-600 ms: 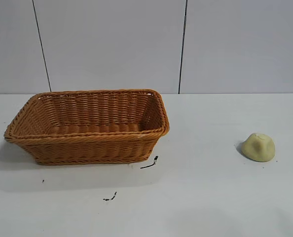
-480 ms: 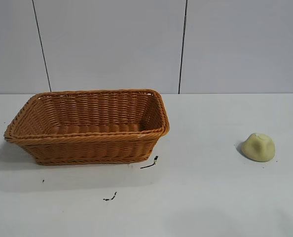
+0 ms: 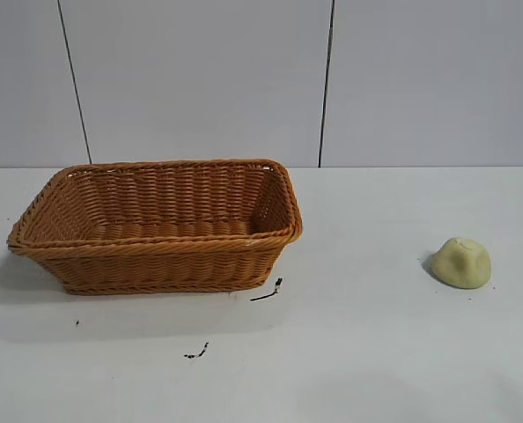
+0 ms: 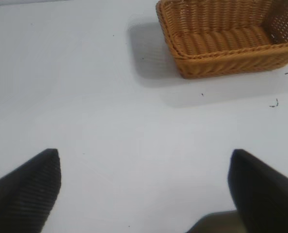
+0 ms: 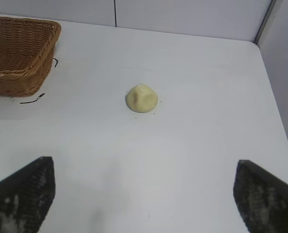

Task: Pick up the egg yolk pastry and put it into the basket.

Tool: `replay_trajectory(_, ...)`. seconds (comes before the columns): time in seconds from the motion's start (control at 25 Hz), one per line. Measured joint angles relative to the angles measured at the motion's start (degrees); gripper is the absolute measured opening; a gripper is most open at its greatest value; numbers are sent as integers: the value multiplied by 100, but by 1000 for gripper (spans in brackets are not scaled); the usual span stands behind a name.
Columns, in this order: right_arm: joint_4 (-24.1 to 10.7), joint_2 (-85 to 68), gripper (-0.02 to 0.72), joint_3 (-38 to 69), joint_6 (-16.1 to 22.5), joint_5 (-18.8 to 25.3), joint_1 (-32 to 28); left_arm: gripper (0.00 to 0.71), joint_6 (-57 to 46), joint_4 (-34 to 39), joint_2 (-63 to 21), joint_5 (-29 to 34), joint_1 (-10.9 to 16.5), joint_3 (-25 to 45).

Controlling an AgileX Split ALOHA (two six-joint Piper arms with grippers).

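Observation:
The pale yellow egg yolk pastry (image 3: 461, 263) lies on the white table at the right, well apart from the orange-brown wicker basket (image 3: 156, 250) at the left. Neither arm shows in the exterior view. In the right wrist view the pastry (image 5: 141, 98) sits ahead of my right gripper (image 5: 144, 167), whose dark fingers stand wide open with only bare table between them. A corner of the basket (image 5: 18, 73) shows there too. My left gripper (image 4: 145, 158) is also open over bare table, with the basket (image 4: 221, 58) farther off.
Two small dark marks (image 3: 266, 293) (image 3: 196, 352) lie on the table in front of the basket. A pale panelled wall (image 3: 323, 79) rises behind the table. The table's far edge and a side wall (image 5: 275, 58) show in the right wrist view.

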Motion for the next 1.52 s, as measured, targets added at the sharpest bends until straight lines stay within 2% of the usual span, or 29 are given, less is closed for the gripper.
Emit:
replay_trajectory(0.24, 0, 1689, 693, -563, 93, -718, 0, 696, 0, 0, 0, 0, 0, 0)
replay_trajectory(0.32, 5, 1994, 693, -689, 117, -800, 0, 696, 0, 0, 0, 0, 0, 0)
replay_trajectory(0.52, 11, 3908, 693, -1288, 148, -1153, 0, 696, 0, 0, 0, 0, 0, 0)
replay_trajectory(0.76, 109, 6698, 693, -2345, 148, -1171, 0, 696, 0, 0, 0, 0, 0, 0)
replay_trajectory(0.96, 125, 8403, 693, -3293, 148, -1171, 0, 696, 0, 0, 0, 0, 0, 0)
replay_trajectory(1.24, 129, 10219, 693, -4457, 148, -1025, 0, 696, 0, 0, 0, 0, 0, 0)
replay_trajectory(1.52, 129, 11295, 693, -5124, 148, -1039, 0, 696, 0, 0, 0, 0, 0, 0)
